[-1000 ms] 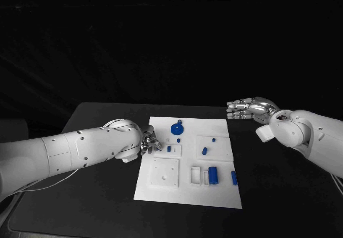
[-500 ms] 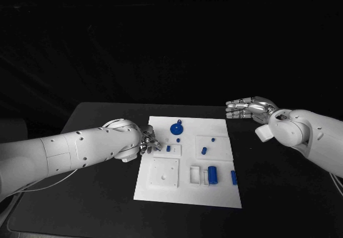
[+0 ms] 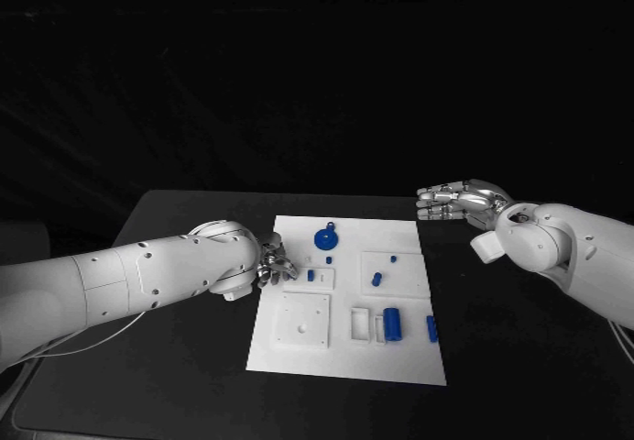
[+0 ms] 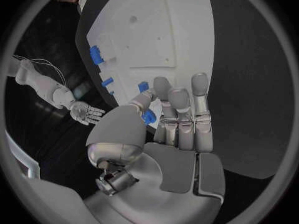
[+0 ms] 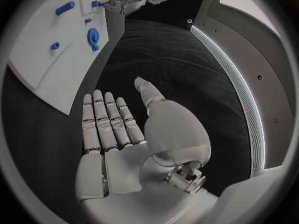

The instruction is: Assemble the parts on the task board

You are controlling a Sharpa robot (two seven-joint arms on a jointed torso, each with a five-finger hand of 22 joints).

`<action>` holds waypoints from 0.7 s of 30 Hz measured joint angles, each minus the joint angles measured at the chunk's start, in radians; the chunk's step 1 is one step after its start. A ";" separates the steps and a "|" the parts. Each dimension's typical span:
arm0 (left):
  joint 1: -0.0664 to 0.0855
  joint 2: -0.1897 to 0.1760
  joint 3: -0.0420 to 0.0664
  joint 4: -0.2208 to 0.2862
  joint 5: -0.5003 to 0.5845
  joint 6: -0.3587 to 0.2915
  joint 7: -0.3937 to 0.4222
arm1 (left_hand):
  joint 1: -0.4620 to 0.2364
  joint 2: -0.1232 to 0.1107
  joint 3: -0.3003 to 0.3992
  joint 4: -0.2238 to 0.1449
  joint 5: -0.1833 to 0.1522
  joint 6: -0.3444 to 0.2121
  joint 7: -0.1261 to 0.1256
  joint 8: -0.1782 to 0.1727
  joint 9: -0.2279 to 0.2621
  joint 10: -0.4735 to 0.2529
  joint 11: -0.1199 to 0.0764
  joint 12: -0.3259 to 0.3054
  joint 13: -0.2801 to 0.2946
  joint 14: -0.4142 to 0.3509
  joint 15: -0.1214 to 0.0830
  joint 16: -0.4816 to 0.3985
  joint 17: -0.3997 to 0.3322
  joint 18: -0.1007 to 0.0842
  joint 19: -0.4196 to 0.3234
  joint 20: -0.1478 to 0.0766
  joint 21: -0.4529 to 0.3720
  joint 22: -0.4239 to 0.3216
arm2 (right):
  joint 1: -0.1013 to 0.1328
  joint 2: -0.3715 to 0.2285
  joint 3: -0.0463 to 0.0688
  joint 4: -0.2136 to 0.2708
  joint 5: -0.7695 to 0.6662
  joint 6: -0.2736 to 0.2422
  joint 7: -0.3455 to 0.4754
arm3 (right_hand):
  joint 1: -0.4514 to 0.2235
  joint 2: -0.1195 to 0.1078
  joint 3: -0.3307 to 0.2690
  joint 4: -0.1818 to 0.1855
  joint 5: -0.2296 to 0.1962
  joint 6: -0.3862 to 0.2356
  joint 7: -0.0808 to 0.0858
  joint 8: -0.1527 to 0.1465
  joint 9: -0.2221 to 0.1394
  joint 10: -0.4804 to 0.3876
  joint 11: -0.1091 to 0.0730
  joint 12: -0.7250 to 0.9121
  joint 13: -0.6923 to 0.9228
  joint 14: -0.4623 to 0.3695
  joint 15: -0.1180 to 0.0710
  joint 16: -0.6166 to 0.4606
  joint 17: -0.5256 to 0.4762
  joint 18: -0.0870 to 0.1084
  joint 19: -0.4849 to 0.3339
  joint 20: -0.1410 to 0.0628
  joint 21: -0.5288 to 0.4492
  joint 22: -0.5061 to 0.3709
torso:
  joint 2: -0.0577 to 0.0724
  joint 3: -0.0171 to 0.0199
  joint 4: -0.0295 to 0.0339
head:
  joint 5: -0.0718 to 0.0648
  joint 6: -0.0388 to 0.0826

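Blue part (image 4: 148,116): pinched in left hand (image 4: 177,117) fingertips over task board (image 3: 346,302), unmoved this past second; insertion pending. Right hand (image 3: 458,202): empty, fingers loosely apart.

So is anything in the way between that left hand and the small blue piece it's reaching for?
Nothing visible. The left hand is already at the board's left edge, and the wrist view shows a small blue piece right between its thumb and fingers. Whether it truly grips the piece is hard to tell.
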 measured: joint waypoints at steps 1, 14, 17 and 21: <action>0.000 0.000 0.000 0.000 0.002 0.001 0.000 | 0.000 0.000 0.000 0.000 0.000 0.000 0.000 0.000 0.000 0.000 0.000 0.000 0.000 0.000 0.000 0.000 0.000 0.000 0.000 0.000 0.000 0.000 | 0.000 0.000 0.000 0.000 0.000 0.000 0.000 | 0.000 0.000 0.000 0.000 0.000 0.000 0.000 0.000 0.000 0.000 0.000 0.000 0.000 0.000 0.000 0.000 0.000 0.000 0.000 0.000 0.000 0.000 | 0.000 0.0003 0.0000 | -0.001 0.000; 0.005 0.004 0.000 -0.009 0.021 0.030 0.001 | 0.000 0.000 -0.001 -0.001 0.004 0.000 0.000 0.000 -0.001 0.001 0.001 0.000 0.000 0.000 0.000 0.000 0.001 0.000 0.000 0.000 0.000 0.001 | -0.001 0.000 0.000 -0.002 0.000 0.000 0.000 | 0.000 0.000 0.000 0.000 0.000 0.000 0.000 0.000 0.000 0.000 0.000 0.000 0.000 0.000 0.000 0.000 0.000 0.000 0.000 0.000 0.000 0.000 | 0.000 0.0012 0.0006 | -0.003 -0.003; 0.006 0.006 0.000 -0.013 0.023 0.036 0.001 | 0.000 0.000 -0.001 -0.001 0.004 0.004 0.003 0.000 0.000 0.001 0.001 0.000 -0.001 0.003 0.003 0.000 0.002 0.000 0.000 0.000 0.000 0.001 | -0.001 0.000 0.000 -0.003 0.000 0.000 0.001 | 0.000 0.000 0.000 0.000 0.000 0.000 0.000 0.000 0.000 0.000 0.000 0.000 0.000 0.000 0.000 0.000 0.000 0.000 0.000 0.000 0.000 0.000 | 0.000 0.0010 0.0006 | -0.005 -0.004; 0.007 0.010 0.000 -0.018 0.025 0.043 0.001 | 0.000 0.000 -0.001 -0.001 0.004 0.004 0.003 0.000 0.000 0.001 0.001 0.000 -0.001 0.003 0.003 0.000 0.002 0.000 0.000 0.000 0.000 0.001 | -0.001 0.000 0.000 -0.004 0.000 0.000 0.001 | 0.000 0.000 0.000 0.000 0.000 0.000 0.000 0.000 0.000 0.000 0.000 0.000 0.000 0.000 0.000 0.000 0.000 0.000 0.000 0.000 0.000 0.000 | 0.000 0.0010 0.0012 | -0.006 -0.003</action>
